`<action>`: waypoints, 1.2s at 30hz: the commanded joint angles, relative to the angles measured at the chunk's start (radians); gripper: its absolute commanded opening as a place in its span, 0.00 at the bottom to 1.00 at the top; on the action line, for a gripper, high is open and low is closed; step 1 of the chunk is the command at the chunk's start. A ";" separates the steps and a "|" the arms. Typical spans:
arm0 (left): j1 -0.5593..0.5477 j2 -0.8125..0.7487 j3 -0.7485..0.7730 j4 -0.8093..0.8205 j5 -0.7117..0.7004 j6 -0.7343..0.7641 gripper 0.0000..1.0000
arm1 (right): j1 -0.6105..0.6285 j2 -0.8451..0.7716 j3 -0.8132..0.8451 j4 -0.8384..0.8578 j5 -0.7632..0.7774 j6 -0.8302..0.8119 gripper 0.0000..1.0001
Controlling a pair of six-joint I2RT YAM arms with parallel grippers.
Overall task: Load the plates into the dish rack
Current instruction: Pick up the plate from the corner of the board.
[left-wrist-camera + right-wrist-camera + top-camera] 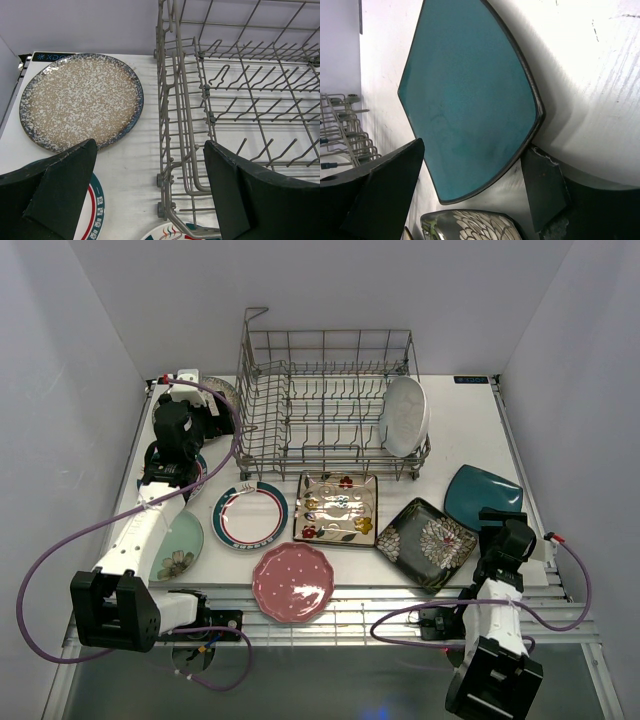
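The right gripper (475,146) has its jaws spread wide, astride the near corner of the teal plate (470,90). The plate lies flat on the table (580,60). One finger (540,185) stands right at the plate's dark rim, the other over its opposite edge. Whether either presses on the plate cannot be told. On the near side of the jaws shows the rim of the black floral plate (470,225). Past the far point of the teal plate, off to one side, a few wires of the dish rack (345,130) appear.

The left gripper (150,145) is also opened fully and holds nothing. Between its jaws lie bare table and the near corner wall of the dish rack. Under its left finger (60,190) peeks the edge of a striped-rim plate (95,210). Beyond that finger, the speckled plate (80,100) lies flat, beside the rack and apart from it. Beyond the other finger stand the rack's rows of tines.

From above, a white oval plate (405,415) stands upright at the rack's far right end.
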 commanded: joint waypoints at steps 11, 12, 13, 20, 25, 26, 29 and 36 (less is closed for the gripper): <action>0.004 0.005 0.007 0.010 0.008 0.001 0.98 | -0.007 0.070 -0.161 0.092 0.046 0.024 0.54; 0.004 0.008 0.007 0.012 0.006 0.001 0.98 | -0.007 0.073 -0.161 0.097 0.045 0.024 0.51; 0.004 0.008 0.007 0.010 0.006 0.001 0.98 | -0.007 0.077 -0.159 0.097 0.046 0.024 0.47; 0.004 0.015 0.011 0.008 0.008 0.002 0.98 | -0.007 0.053 -0.146 0.086 0.054 -0.013 0.17; 0.004 0.012 0.010 0.012 0.005 0.006 0.98 | -0.007 -0.019 -0.152 0.051 0.057 -0.016 0.08; 0.004 0.011 0.010 0.010 0.003 0.006 0.98 | -0.007 -0.032 -0.149 0.039 0.061 -0.018 0.08; 0.004 0.006 0.010 0.010 0.001 0.007 0.98 | -0.007 -0.084 -0.127 -0.013 0.066 -0.038 0.08; 0.004 -0.009 0.004 0.012 -0.002 0.009 0.98 | -0.007 -0.185 -0.074 -0.103 0.054 -0.093 0.08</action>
